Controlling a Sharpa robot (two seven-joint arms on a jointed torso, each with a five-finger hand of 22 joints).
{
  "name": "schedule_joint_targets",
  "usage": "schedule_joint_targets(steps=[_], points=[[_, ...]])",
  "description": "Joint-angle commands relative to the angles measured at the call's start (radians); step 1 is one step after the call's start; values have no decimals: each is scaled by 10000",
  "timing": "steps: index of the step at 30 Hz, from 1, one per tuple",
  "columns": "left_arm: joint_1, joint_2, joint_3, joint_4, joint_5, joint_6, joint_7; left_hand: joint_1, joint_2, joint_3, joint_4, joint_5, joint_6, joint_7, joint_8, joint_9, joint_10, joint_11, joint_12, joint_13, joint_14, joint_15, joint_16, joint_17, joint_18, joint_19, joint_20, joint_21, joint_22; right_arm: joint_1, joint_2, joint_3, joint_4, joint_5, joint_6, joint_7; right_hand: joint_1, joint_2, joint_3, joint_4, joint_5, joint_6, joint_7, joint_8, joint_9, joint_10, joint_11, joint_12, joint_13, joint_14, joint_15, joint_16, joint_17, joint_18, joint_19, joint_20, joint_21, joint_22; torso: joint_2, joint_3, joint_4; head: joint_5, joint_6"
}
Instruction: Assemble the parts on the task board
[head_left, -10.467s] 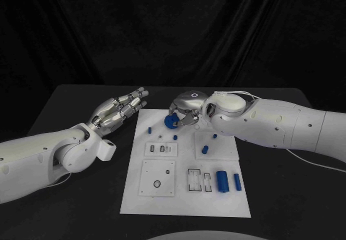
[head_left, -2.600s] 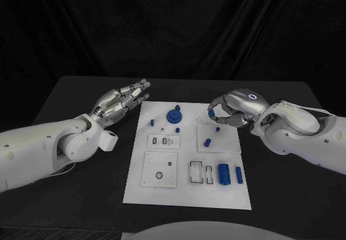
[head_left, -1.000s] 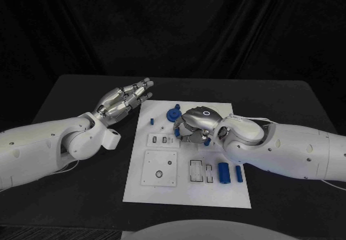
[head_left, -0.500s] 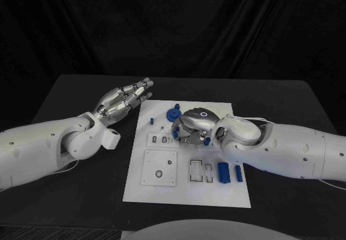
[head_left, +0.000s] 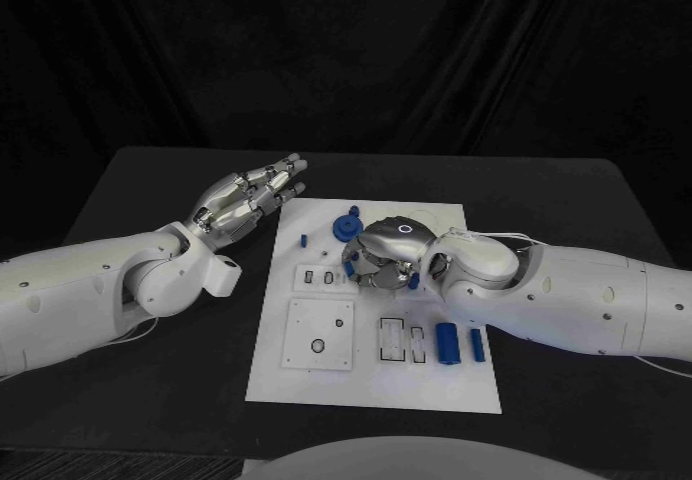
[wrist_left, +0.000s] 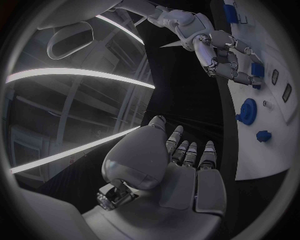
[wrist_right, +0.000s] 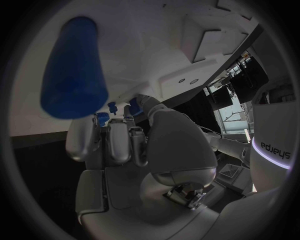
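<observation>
The right hand (head_left: 382, 262) curls down over the middle of the task board (head_left: 375, 385), hiding what lies under it; a small blue part (wrist_left: 257, 69) sits at its fingertips, though whether it is gripped I cannot tell. The left hand (head_left: 245, 205) hovers beside the board's far corner over the bench (head_left: 159, 390), fingers straight, holding nothing. "Sharpa" shows mirrored on the robot's arm.

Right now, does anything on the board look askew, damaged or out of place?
Nothing stands out. The white board lies flat and square on the table, blue parts sit on it, the right hand works over its middle, and the left hand hovers open beside its far corner.
</observation>
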Motion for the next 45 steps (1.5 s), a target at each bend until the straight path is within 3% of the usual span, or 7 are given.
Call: schedule_joint_targets(steps=[1,13,20,26,31,36,45], points=[[-17,24,9,1,56,145,201,101,28,69,-7,43,-27,26,68,9,-19,59,35,13,0,98,-37,-16,104,6,76,16,10,-41,10,-3,-8,-66,299,-197,-26,-129,60,-47,-211,-119,17,-110,-50,643,77,-48,2069,550,88,36,-34,51,-27,71,-61,1618,5,0,4,-10,-15],[-24,37,9,-36,56,175,186,110,32,87,-13,44,-47,27,64,7,-19,60,35,13,0,101,-37,-16,104,7,77,16,11,-52,18,-3,-17,-66,417,-213,-85,-221,55,-131,-979,-570,16,-632,-321,563,82,-127,1959,518,101,12,-156,78,-66,91,-236,1585,1,1,-1,-14,-47],[-26,15,9,-31,56,162,181,119,36,110,-20,44,-58,28,63,5,-23,63,34,12,0,103,-37,-16,104,8,79,17,11,-52,-52,-3,-3,-148,279,-68,-216,-403,-425,68,-2478,-2188,-64,-1521,-1058,196,32,-533,1413,451,70,-90,-402,106,-105,66,-451,1550,1,1,0,13,-71],[-27,-29,9,3,56,133,182,123,33,120,-24,43,-57,28,63,5,-27,63,33,11,0,104,-37,-16,104,10,80,18,12,-49,-238,-3,164,-194,-308,297,784,-1172,-1268,2263,-3381,-3462,-143,-1741,-1854,92,-27,-692,1174,445,19,5,-423,99,-67,20,-503,1568,2,4,7,68,-46],[-27,-55,9,49,56,75,268,128,30,131,-29,43,-41,29,68,8,-14,63,37,15,0,105,-37,-16,105,14,81,22,15,10,-571,-1,528,-204,-1287,739,843,-1311,-1466,2545,-3534,-3098,-160,-1615,-1871,279,-51,-489,1422,589,-5,490,193,1,123,-7,32,1711,2,6,-5,141,-17],[-27,-77,9,150,-126,-300,472,195,-38,260,-114,130,69,59,116,23,38,95,49,26,0,133,-37,-16,109,37,106,40,27,357,-1114,0,1089,-153,-2416,1173,592,-1321,-1596,2555,-3550,-2735,-149,-1509,-1848,344,-55,-417,1508,597,-14,574,278,-35,188,-27,227,1758,3,8,-7,154,-44],[20,-274,18,545,-1733,-1979,1177,667,-1093,2080,-1816,-371,836,582,339,71,846,743,159,136,424,839,130,106,112,1030,914,761,397,1688,-2824,-1,2493,1029,-3408,1754,363,-902,-1446,2510,-3555,-1392,-77,-1082,-1679,532,2,-197,1797,627,31,794,532,-99,288,-2,590,1840,17,14,8,124,-21]])
